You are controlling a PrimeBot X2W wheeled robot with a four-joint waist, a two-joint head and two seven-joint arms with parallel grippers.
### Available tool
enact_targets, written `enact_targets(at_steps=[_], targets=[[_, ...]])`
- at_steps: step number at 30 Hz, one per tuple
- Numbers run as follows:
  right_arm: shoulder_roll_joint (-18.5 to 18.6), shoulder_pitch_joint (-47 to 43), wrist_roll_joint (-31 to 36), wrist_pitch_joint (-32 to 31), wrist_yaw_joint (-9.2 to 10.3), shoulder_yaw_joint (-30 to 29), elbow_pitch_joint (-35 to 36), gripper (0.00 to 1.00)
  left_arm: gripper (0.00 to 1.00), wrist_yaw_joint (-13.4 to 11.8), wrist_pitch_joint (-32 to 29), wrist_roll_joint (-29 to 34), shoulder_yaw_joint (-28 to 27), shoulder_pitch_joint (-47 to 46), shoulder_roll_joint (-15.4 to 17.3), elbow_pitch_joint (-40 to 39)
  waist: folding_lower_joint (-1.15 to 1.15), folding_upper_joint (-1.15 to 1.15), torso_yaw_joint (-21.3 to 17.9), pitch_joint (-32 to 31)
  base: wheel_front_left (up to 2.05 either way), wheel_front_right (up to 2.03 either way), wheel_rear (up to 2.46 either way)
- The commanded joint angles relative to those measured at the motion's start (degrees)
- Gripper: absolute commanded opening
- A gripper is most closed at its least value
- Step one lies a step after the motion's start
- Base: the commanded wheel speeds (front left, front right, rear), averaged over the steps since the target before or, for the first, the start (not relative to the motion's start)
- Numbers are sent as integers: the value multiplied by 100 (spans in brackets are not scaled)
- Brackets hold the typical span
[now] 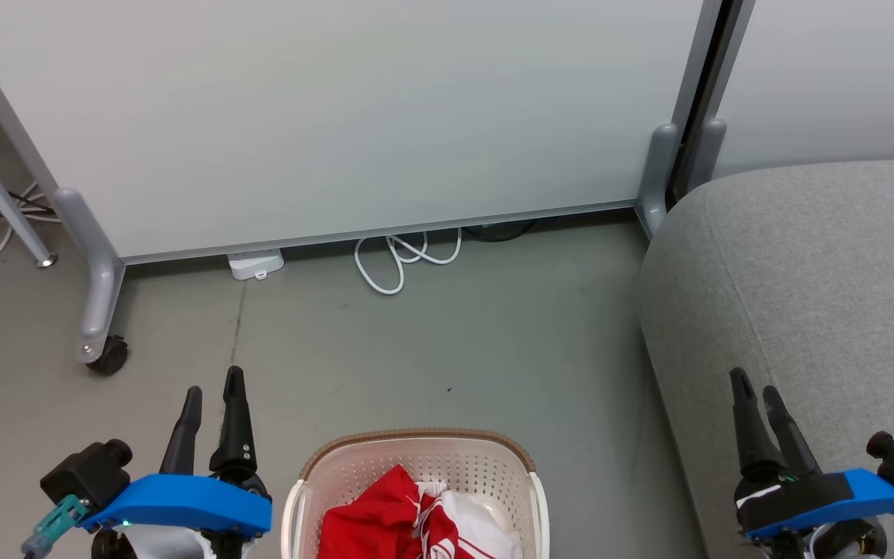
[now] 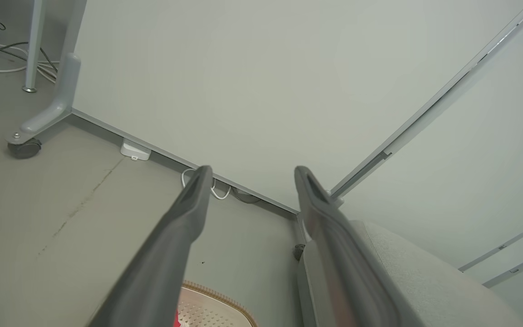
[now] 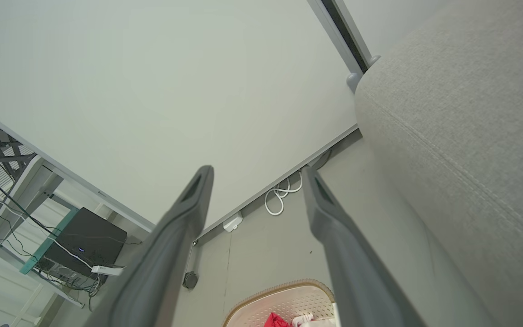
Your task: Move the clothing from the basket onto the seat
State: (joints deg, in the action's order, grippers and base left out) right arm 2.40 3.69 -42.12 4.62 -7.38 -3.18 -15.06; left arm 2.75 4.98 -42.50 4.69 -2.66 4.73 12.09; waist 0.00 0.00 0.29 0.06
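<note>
We see the clothing (image 1: 404,512), soft red fabric with white stripes and a white panel, lying bunched inside the cream-white perforated plastic basket with a brown woven-look rim (image 1: 416,436). The basket stands on the grey floor (image 1: 455,349) at the bottom centre of the head view, between our two arms. None of the clothing is on the large light-grey fabric seat (image 1: 819,272), which sits to the right of the basket, apart from it, with a strip of floor between them.

Our left gripper (image 1: 214,382) hangs over the floor just left of the basket. Its two long dark fingers are spread wide and hold nothing. Our right gripper (image 1: 755,383) appears in front of the seat's rounded front edge, its fingers likewise wide apart and empty. We cannot tell whether it touches the fabric.

Farther out, a pale grey-white partition panel (image 1: 338,116) stands on grey feet, one with a black caster wheel (image 1: 109,355). A looped white cable (image 1: 400,264) and a small white plug block (image 1: 255,264) lie at the panel's base.
</note>
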Motion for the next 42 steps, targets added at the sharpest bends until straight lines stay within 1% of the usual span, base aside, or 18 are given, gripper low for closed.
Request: enact_targets(at_steps=[1, 5, 27, 32, 42], targets=[[38, 45, 187, 62, -9, 11, 43, 100, 100, -28, 63, 197, 46, -55, 58, -88, 0, 0, 0, -1, 0, 0, 0], [41, 66, 574, 130, -9, 22, 10, 100, 100, -63, 150, 554, 149, -70, 93, -83, 0, 0, 5, -2, 0, 0, 0], [52, 67, 1959, 394, -12, 61, -15, 100, 100, -193, 477, 1812, 452, -122, 161, -45, 0, 0, 50, -19, 0, 0, 0], [53, 42, 2189, 431, -12, 76, -20, 100, 100, -224, 533, 1998, 469, -106, 157, -21, 0, 0, 58, -30, 0, 0, 0], [58, -1, 2721, 488, -14, 102, -15, 100, 100, -198, 658, 2432, 541, -150, 127, 151, 0, 0, 90, -40, 0, 0, 0]])
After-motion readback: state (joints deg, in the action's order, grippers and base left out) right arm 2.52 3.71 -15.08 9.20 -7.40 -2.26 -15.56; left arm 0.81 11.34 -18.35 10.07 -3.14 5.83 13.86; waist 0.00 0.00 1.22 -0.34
